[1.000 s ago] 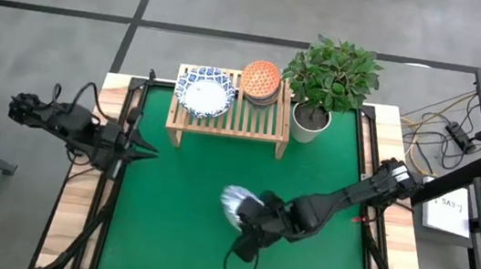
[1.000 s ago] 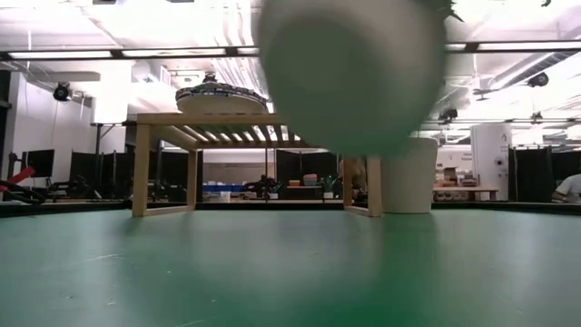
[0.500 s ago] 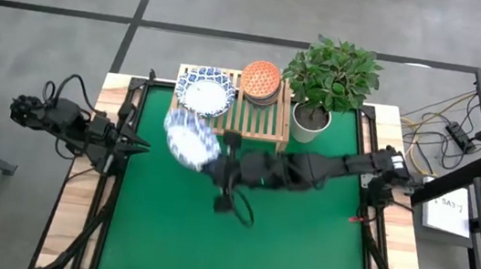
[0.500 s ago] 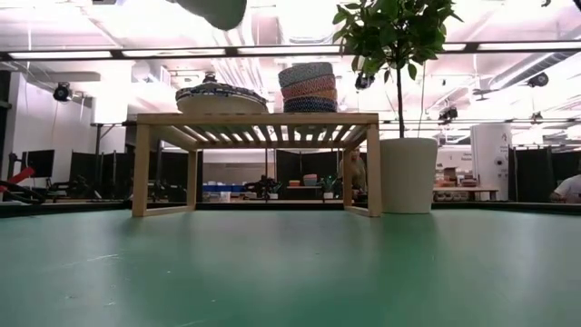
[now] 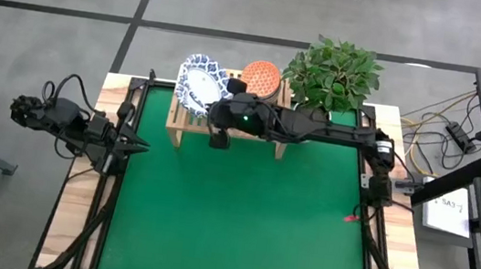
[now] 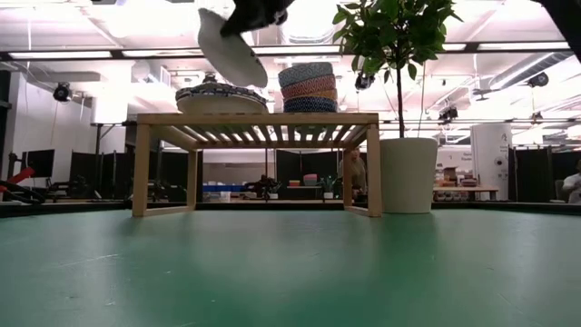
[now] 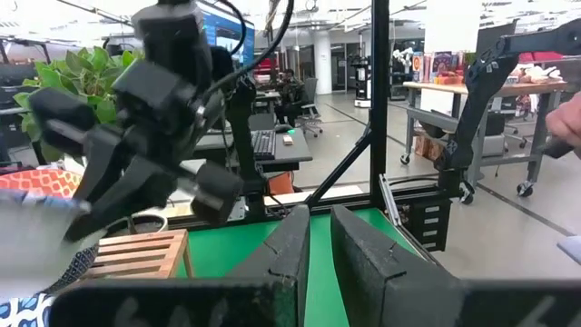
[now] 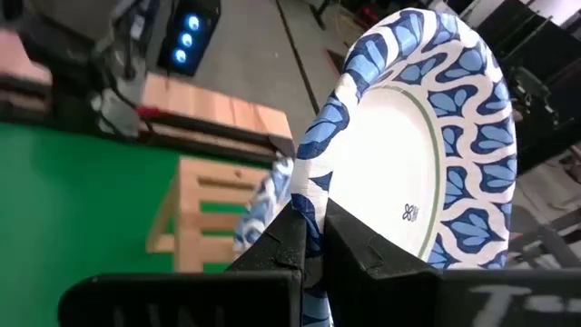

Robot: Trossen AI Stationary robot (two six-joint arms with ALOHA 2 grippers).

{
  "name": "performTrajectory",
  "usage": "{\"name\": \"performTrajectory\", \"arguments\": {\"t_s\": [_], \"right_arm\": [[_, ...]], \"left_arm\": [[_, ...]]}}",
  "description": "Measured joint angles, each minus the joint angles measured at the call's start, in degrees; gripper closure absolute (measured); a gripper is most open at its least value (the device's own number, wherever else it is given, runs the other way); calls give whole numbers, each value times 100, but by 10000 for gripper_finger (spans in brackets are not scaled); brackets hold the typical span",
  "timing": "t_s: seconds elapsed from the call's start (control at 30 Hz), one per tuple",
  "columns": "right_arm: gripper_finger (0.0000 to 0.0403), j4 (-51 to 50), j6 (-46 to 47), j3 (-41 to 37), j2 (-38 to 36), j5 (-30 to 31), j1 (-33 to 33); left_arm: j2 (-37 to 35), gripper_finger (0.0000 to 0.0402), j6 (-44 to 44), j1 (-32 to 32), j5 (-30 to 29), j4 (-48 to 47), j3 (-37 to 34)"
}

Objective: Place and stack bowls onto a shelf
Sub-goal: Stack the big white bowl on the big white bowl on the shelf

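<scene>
In the high view the green mat (image 5: 239, 217) fills the lower middle of the frame, bare across the surface (image 5: 74, 215). At the left edge of that frame the left gripper (image 5: 136, 147) waits over the wooden border, its fingers (image 7: 300, 250) nearly together with only a narrow gap and nothing between them. Farther up, the right arm stretches from the right side across to the upper centre, where the right gripper (image 5: 211, 111) is clenched on the rim of a white bowl with a blue patterned rim (image 5: 195, 88); the right wrist view shows the fingers (image 8: 292, 238) pinching that rim. This bowl is tilted steeply in the air above the left part of the shelf (image 5: 264, 126), over the stacked patterned bowls (image 6: 216, 95) resting on the slats. To their right on the shelf stands the stack of smaller bowls (image 5: 261, 77), red-orange on top. Just beyond, upper right of centre, stands the potted plant (image 5: 330, 77).
</scene>
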Motion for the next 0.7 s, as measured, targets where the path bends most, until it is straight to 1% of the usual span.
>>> {"name": "performTrajectory", "arguments": {"t_s": [0.27,0.57,0.63,0.7], "right_arm": [[390,238,-192,-2,240,5,-184],[389,275,-277,3,318,14,-242],[380,256,-281,3,365,15,-257],[361,278,-267,3,409,46,-260]], "left_arm": [[-9,370,34,-1,1,-20,0],[-11,370,35,0,1,-20,0],[-11,370,35,-2,1,-20,0],[-11,370,35,0,1,-20,-1]]}}
